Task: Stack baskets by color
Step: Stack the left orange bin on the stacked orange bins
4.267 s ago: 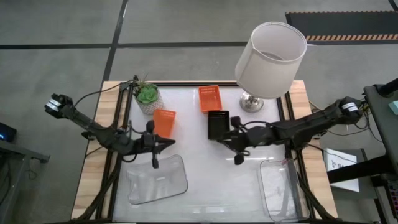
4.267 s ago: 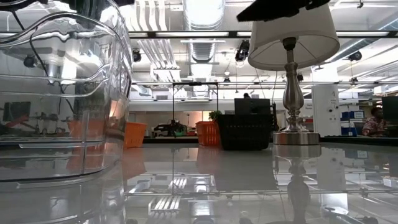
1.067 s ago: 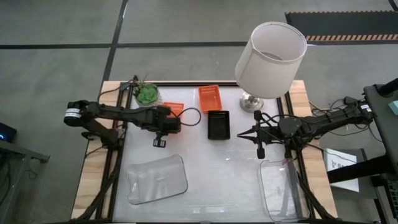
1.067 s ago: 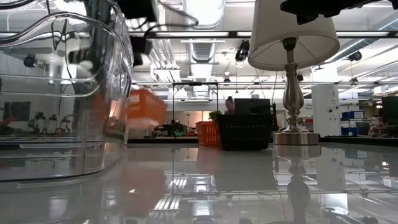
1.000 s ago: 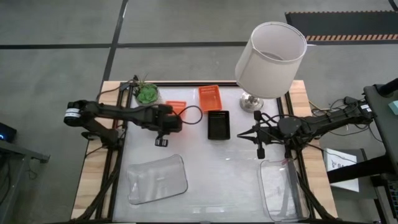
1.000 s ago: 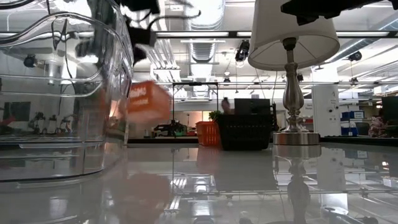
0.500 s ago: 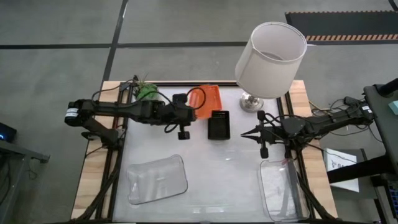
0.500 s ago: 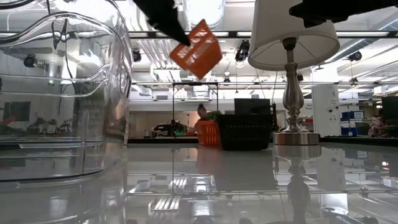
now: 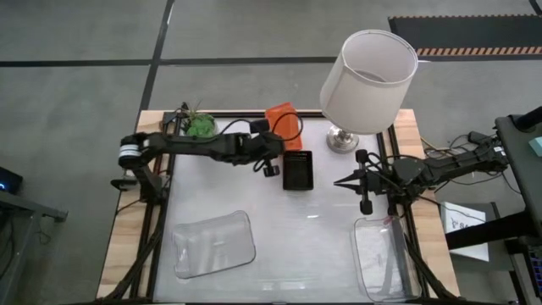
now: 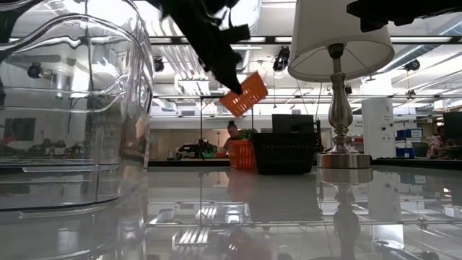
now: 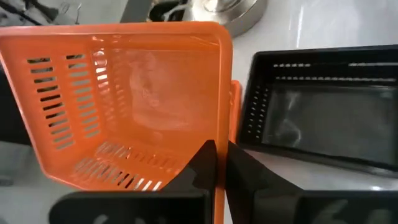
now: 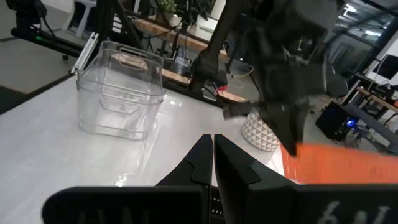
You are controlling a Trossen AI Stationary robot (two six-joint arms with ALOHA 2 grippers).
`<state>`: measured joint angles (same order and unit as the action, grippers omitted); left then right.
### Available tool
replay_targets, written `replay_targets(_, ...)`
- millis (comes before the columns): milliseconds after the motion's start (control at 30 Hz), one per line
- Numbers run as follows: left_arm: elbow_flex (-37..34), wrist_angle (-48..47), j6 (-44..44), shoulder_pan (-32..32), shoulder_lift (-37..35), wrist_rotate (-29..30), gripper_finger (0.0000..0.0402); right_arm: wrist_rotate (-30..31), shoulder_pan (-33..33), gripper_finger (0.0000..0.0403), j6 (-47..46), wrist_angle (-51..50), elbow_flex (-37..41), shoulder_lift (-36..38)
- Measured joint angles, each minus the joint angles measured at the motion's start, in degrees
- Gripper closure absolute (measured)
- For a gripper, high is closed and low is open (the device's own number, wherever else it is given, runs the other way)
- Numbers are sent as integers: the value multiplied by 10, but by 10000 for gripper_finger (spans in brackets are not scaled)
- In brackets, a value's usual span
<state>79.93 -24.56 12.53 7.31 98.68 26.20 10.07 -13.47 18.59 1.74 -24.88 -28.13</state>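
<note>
Since the earlier frames the left arm has carried one orange basket [image 9: 284, 124] from the left part of the table, near the plant, up and toward the far middle. Now the basket hangs tilted in the air, over the second orange basket [image 10: 241, 154] that stands on the table.

Nearest to the front edge lie two clear trays: one [image 9: 214, 244] on the left and one [image 9: 385, 258] on the right. Just beyond the right tray the right gripper [image 9: 366, 206] waits above the table, its fingers pressed together with nothing between them.

Farther back, in the middle, the black basket [image 9: 297, 170] stands on the white table [image 9: 313, 237]. The left gripper [image 11: 219, 163] is just beside it; its fingers are closed on the rim of the lifted orange basket. In the left wrist view this basket shows its open inside, and the black basket stands close next to it.

At the far edge stand the green plant [image 9: 201, 127] on the left and the lamp [image 9: 367, 72] on the right.
</note>
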Motion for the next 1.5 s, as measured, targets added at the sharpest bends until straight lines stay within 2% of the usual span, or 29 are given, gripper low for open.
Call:
replay_targets(300, 65, -19, 4, 17, 88, 0, 401, 0, 0, 394, 4, -1, 0, 0)
replay_targets(633, 67, -18, -2, 47, 95, -20, 401, 4, 0, 394, 10, -6, 0, 0)
replay_targets(1100, 60, -9, -17, 51, 99, -30, 400, 5, 0, 394, 15, -8, 0, 0)
replay_targets(1500, 60, -4, -19, 51, 99, -36, 342, 5, 0, 394, 13, -10, 0, 0)
